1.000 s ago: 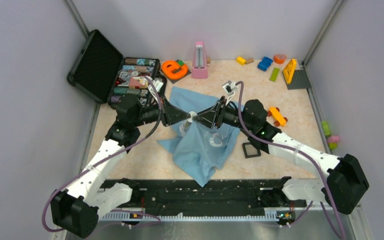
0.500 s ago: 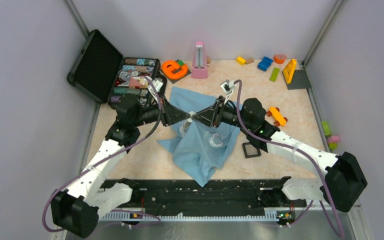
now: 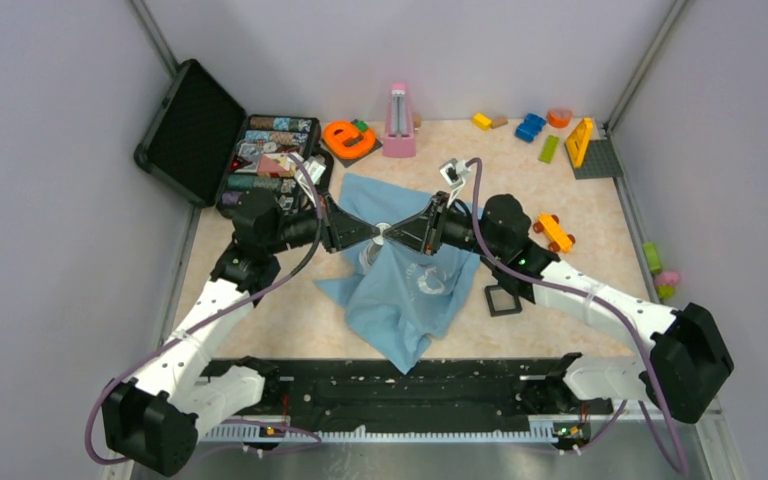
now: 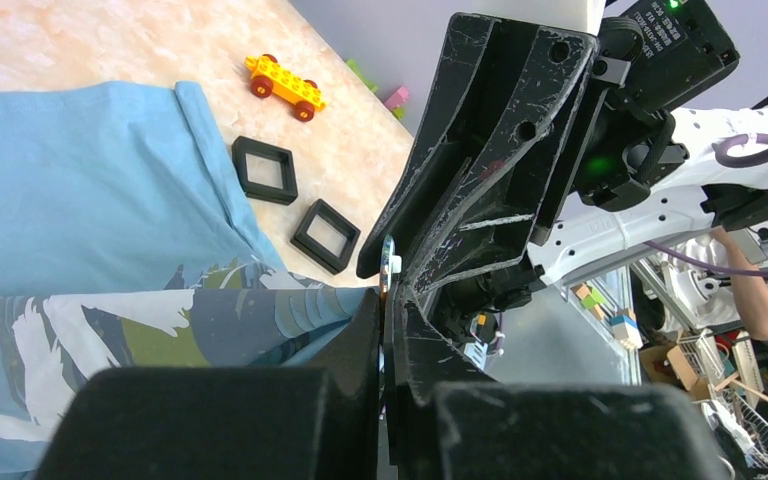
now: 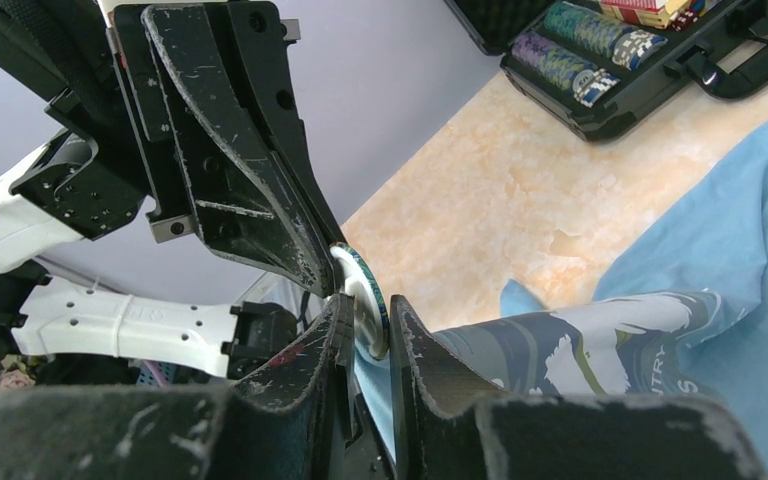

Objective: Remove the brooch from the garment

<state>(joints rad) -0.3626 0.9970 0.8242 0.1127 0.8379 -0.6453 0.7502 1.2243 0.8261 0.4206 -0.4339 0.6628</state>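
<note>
The light blue T-shirt [image 3: 400,290] lies mid-table, with one fold lifted between the arms. Both grippers meet tip to tip above it. The brooch [image 5: 365,298], a small round disc with a white back and teal rim, sits at the meeting point; in the left wrist view [image 4: 389,265] it is edge-on. My left gripper [image 3: 376,233] is shut, its fingertips [image 5: 300,250] pinching the brooch's rim. My right gripper [image 3: 396,234] is shut on the printed fold of shirt [image 5: 580,340], with the brooch between its fingertips. The brooch is visible in the top view.
An open black case of poker chips [image 3: 270,150] stands at the back left. An orange letter [image 3: 348,137] and pink metronome [image 3: 398,120] stand behind the shirt. An orange toy car [image 3: 555,232] and black square frames [image 3: 503,300] lie to the right. Loose bricks [image 3: 530,127] lie at the back right.
The right arm's wrist and elbow have shifted slightly left. The right gripper has closed, the left stays closed, and both stay joined at the same spot over the shirt.
</note>
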